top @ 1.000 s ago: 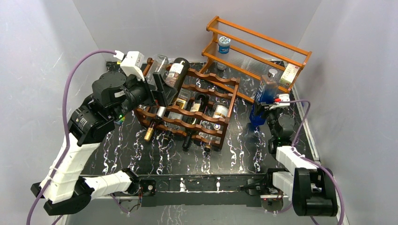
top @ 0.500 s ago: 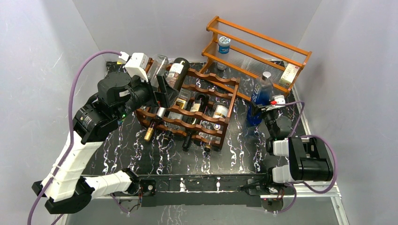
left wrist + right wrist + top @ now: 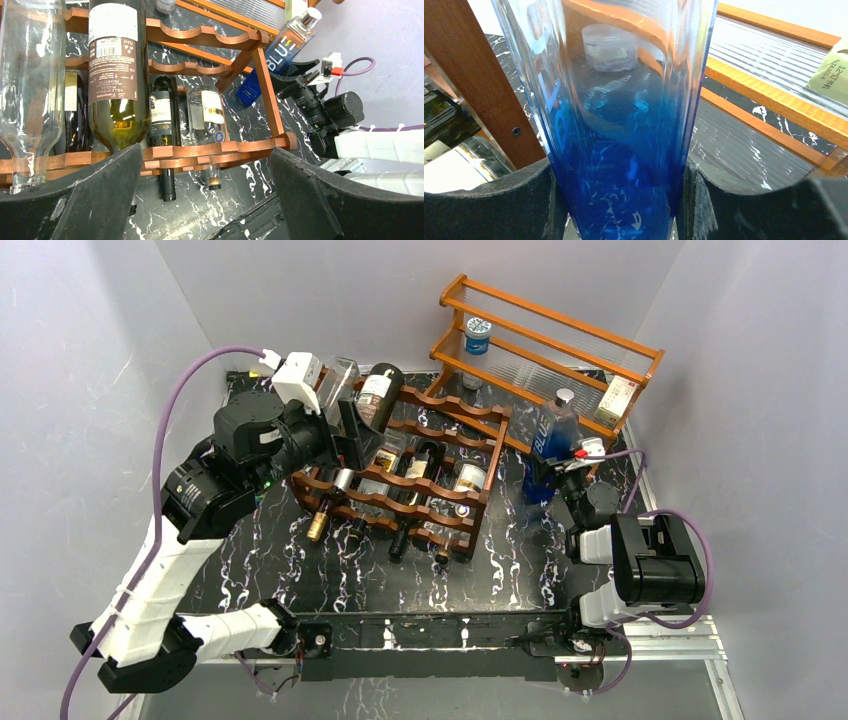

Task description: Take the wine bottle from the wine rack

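Wine rack [image 3: 430,485] holds several bottles lying in its slots. Top tier has a dark labelled wine bottle [image 3: 119,65] w/ a clear glass bottle [image 3: 25,75] beside it. Left gripper [image 3: 205,200] is spread wide, nothing btwn the fingers. The wine bottle lies just ahead of it, twd its left finger, on the rack. Right gripper [image 3: 619,200] pinches a blue bottle [image 3: 619,125] low on the body. That bottle is upright, off the rack, rack's end post just left of the gripper. Orange shelf [image 3: 560,320] beyond carries a small jar [image 3: 478,336] & a box [image 3: 618,400].
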